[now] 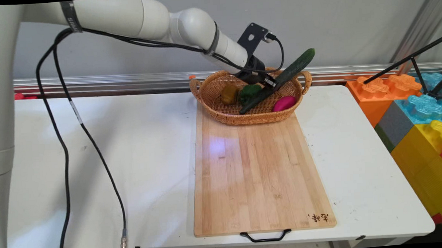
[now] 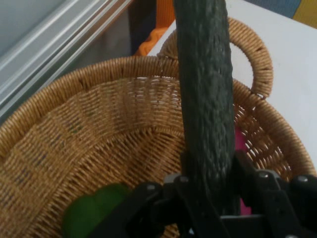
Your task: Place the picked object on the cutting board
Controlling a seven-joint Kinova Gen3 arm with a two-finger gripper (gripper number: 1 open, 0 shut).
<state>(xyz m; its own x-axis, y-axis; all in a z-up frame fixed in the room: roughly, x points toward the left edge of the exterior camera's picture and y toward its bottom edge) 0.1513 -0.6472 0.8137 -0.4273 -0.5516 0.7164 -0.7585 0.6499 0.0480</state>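
Your hand (image 1: 266, 83) is down inside the wicker basket (image 1: 224, 116), with its fingers closed on a long dark green cucumber (image 1: 290, 73). In the hand view the cucumber (image 2: 205, 99) runs straight up from between the two fingers (image 2: 247, 173), which press against its sides near its lower part.

In the main view the cucumber is tilted: its lower end sits low in the basket toward the near side, and its upper end sticks out past the basket's far right rim, above the right handle (image 1: 307, 81). You cannot tell whether the lower tip touches the basket's floor.

Around your hand in the basket you have a green bell pepper (image 1: 250, 92) just left of the cucumber, a brownish-yellow vegetable (image 1: 229, 94) further left, and a magenta rounded item (image 1: 284, 103) on the right, just beside the cucumber's lower half. In the hand view the green pepper (image 2: 96, 210) shows at the lower left and a sliver of the magenta item (image 2: 239, 141) peeks out right of the cucumber.

The basket stands on the far end of a long wooden cutting board (image 1: 258, 175), which lies on the white bench (image 1: 104, 165). Large coloured building blocks (image 1: 420, 127) are stacked off the bench's right edge.
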